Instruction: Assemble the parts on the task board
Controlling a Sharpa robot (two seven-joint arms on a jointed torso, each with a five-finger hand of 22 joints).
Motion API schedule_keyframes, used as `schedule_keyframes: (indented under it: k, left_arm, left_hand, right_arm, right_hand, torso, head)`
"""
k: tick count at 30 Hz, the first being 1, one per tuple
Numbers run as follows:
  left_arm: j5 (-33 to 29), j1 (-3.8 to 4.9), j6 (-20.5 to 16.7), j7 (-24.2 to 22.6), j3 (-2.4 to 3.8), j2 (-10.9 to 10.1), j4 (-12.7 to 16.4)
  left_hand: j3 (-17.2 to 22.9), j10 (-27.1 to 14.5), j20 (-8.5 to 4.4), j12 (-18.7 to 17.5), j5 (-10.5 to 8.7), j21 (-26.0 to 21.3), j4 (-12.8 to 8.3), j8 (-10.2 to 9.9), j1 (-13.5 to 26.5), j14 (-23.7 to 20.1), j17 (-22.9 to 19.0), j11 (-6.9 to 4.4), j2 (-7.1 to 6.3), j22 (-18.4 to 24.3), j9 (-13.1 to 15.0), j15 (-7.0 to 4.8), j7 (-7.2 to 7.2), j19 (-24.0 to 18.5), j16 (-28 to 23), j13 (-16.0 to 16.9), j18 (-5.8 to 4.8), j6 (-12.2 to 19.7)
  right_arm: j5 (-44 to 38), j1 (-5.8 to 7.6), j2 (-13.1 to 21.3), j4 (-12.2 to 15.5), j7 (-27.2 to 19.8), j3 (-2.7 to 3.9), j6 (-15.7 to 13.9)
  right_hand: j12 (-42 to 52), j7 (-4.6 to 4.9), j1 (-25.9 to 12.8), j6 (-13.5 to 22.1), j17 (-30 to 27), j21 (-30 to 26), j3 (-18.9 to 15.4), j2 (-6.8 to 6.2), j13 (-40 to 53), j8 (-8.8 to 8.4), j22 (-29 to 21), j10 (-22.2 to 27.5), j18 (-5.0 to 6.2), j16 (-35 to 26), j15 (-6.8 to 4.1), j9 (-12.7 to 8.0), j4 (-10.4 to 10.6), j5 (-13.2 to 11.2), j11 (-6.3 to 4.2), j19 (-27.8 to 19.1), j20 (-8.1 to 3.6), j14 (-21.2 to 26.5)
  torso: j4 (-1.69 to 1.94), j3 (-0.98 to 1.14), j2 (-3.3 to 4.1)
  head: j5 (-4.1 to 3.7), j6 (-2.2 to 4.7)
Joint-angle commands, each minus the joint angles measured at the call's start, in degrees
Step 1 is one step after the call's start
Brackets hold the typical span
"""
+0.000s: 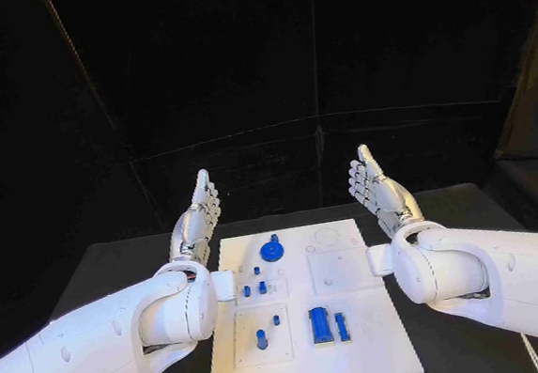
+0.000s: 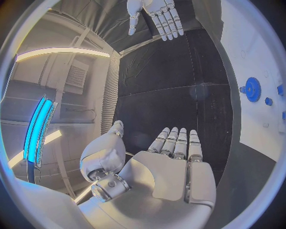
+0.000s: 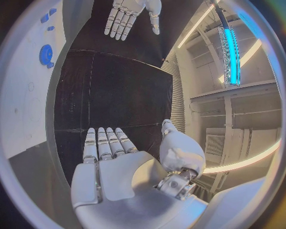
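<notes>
Head view: both robot hands are up off the black worktop [image 1: 117,266], one each side of the white rectangular task board [image 1: 376,351], palms facing inward, fingers straight and together-ish, holding nothing. Left robot hand [image 1: 196,212] sits just beyond the board's far-left corner; right robot hand [image 1: 381,187] mirrors it at the far-right corner. Neither touches board or parts. Looks like a neutral, symmetric rest pose w/ the board kept clear between them, prob. so the head camera sees all parts; that fits either a start or a finish, can't tell which.

Parts on the board: a blue round gear-like disc [image 1: 272,251] near the far edge, three small blue pegs [image 1: 255,289] mid-left, a small blue piece [image 1: 261,342] in the near-left square plate w/ another tiny blue peg [image 1: 276,319] above it, and a taller blue block [image 1: 320,324] w/ a slim blue bar [image 1: 342,327] beside it near the middle. Whether each is seated in its final slot is too small to judge.

Left wrist view shows own palm [image 2: 173,171] flat and empty, the gear disc [image 2: 252,89] off to the side, other hand [image 2: 156,14] across. Right wrist view: same, palm [image 3: 116,171] empty.

Around: black backdrop behind the worktop. Nothing stands between the hands and the parts; the forearms flank the board's long edges.
</notes>
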State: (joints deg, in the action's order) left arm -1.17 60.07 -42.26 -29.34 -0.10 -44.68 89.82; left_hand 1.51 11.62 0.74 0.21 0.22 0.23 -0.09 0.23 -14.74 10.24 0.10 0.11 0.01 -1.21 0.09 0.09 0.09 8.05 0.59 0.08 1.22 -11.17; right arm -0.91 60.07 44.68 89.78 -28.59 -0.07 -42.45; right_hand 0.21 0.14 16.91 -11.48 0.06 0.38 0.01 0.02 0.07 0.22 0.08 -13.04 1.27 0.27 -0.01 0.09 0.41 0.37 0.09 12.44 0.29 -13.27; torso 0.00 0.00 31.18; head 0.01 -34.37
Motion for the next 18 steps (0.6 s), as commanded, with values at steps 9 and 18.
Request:
schedule_keyframes:
  k: [9,18]
  left_arm:
    - [1.2,0.09,-1.9,-0.5,0.1,0.0,0.1]
    - [1.2,0.09,-1.9,-0.5,0.1,0.0,0.1]
  left_hand:
    - [-1.5,-5.8,-0.74,-0.2,-0.22,-0.2,0.1,-0.2,7.5,-5.0,-0.1,-0.11,-0.01,1.2,-0.1,-0.09,-0.09,-3.9,-0.6,-0.1,-1.22,5.7]
    - [-1.5,-11.6,-0.74,-0.2,-0.22,-0.2,0.1,-0.2,14.7,-10.2,-0.1,-0.11,-0.01,1.2,-0.1,-0.09,-0.09,-8.0,-0.6,-0.1,-1.22,11.2]
  right_arm:
    - [0.9,0.09,0.0,0.2,-1.2,0.07,-1.7]
    - [0.9,0.09,0.0,0.2,-1.2,0.07,-1.7]
  right_hand:
    - [-0.2,-0.14,-8.4,5.7,-0.1,-0.4,0.0,-0.02,-0.1,-0.22,-0.1,6.6,-1.27,-0.3,0.01,-0.1,-0.4,-0.4,-0.09,-6.2,-0.29,6.7]
    - [-0.2,-0.14,-16.9,11.5,-0.1,-0.4,0.0,-0.02,-0.1,-0.22,-0.1,13.0,-1.27,-0.3,0.01,-0.1,-0.4,-0.4,-0.09,-12.4,-0.29,13.3]
  torso:
    - [0.0,0.0,0.0]
    - [0.0,0.0,0.0]
  head:
    - [-0.01,-0.01]
    - [-0.01,-0.01]
